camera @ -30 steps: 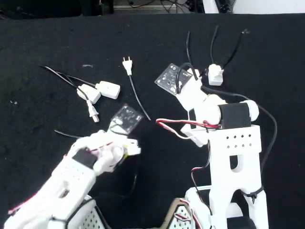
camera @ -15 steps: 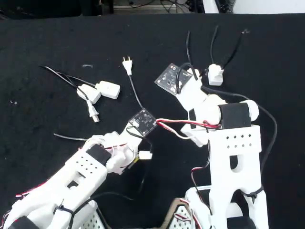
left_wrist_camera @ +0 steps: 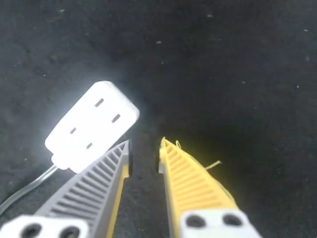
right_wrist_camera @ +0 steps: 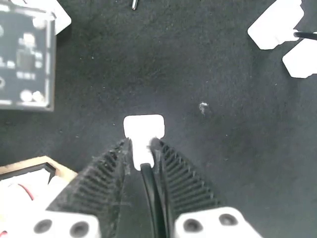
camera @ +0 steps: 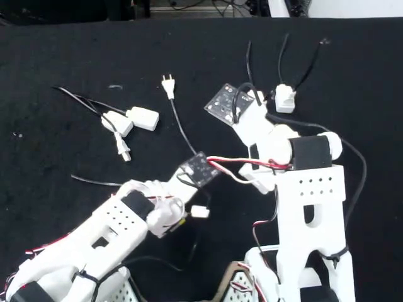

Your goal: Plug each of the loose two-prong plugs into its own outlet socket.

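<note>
Tho tiny overhead, plug [right_wrist_camera: 143,128] (R tool [right_wrist_camera: 142,144]).

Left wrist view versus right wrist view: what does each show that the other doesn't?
Left wrist only: an empty grey-and-yellow hand, slightly open, beside a white outlet socket lying slots-up. Right wrist only: a black hand shut on a white plug with a black cord, and a circuit board farther off. Both: the black table.
</note>
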Controlling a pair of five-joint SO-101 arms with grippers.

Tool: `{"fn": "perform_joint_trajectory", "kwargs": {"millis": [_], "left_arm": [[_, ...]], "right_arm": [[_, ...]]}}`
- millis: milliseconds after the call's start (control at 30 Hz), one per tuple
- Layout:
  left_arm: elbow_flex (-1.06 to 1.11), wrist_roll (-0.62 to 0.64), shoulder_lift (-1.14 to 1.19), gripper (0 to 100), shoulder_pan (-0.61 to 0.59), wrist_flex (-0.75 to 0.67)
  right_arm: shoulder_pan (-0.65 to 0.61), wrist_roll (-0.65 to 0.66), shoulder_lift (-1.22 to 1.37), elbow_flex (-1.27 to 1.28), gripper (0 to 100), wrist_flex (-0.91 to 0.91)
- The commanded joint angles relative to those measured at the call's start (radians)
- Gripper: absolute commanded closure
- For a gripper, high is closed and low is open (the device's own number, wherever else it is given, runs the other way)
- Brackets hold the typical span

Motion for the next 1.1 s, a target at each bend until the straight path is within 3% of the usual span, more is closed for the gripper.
{"fn": "perform_joint_trajectory", "kwargs": {"millis": [0, 200, 467, 800, 967, 1067], "left_arm": [[-0.015, -0.008, 0.0, 89, -0.002, -0.071], [0.076, -0.003, 0.002, 89, -0.105, -0.296], [0.073, 0.002, -0.008, 89, -0.107, -0.336], [0.134, 0.002, 0.003, 89, -0.116, -0.5], [0.11, -0.003, -0.011, 89, -0.117, -0.425], [0.001, -0.003, -0.011, 89, -0.128, -0.239]], "right_arm": [[0.012, 0.011, -0.038, 0.001, 98.8, -0.023], [0.011, 0.011, -0.038, -0.002, 98.8, -0.02], [0.011, 0.011, -0.038, -0.002, 98.8, -0.021], [0.011, 0.011, -0.038, -0.002, 98.8, -0.017], [0.011, 0.011, -0.038, -0.001, 98.8, -0.017], [0.011, 0.011, -0.038, 0.001, 98.8, -0.017]]}}
